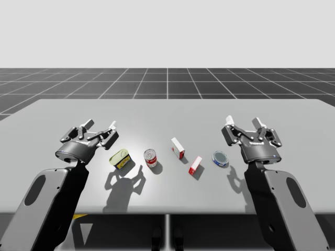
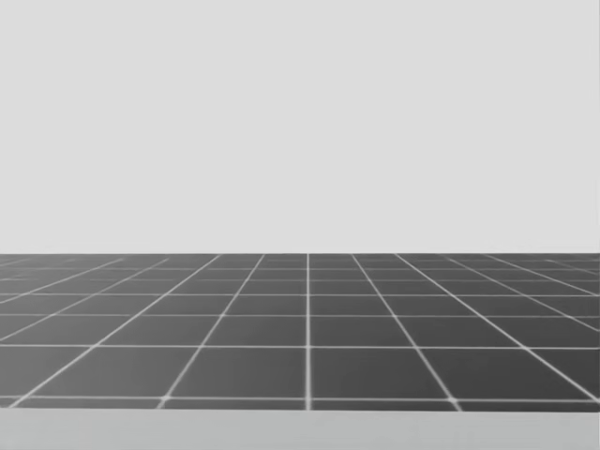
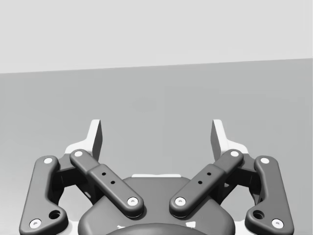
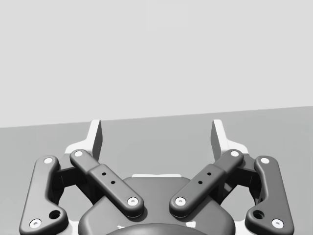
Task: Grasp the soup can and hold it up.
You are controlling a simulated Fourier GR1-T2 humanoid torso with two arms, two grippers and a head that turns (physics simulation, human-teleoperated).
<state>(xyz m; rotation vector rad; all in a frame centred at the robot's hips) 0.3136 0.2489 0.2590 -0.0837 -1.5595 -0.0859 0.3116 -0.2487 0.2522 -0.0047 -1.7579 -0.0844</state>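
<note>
In the high view, the grey table [image 1: 167, 112] fills the middle of the frame. The soup can [image 1: 150, 157], red and white, stands upright a little left of centre, nearer the table's near edge than its far one. Just to its left lies a flat yellow-green tin [image 1: 120, 158]. To its right come a larger red and white box [image 1: 177, 148], a smaller red and white box [image 1: 195, 164] and, furthest right, a low blue tin [image 1: 220, 158]. None of these touch one another. My left gripper [image 1: 100, 125] hovers at the left of the frame, above and left of the yellow-green tin, with its fingers spread and nothing between them. My right gripper [image 1: 243, 121] hovers at the right, beyond the blue tin, also spread and empty.

In the head view, a dark gridded floor [image 2: 300, 328] covers the lower half, with a pale strip along the bottom edge.

In the left wrist view, the fingers stand wide apart, with bare table ahead of them.

In the right wrist view, the fingers are likewise wide apart, with the table's far edge just ahead.
</note>
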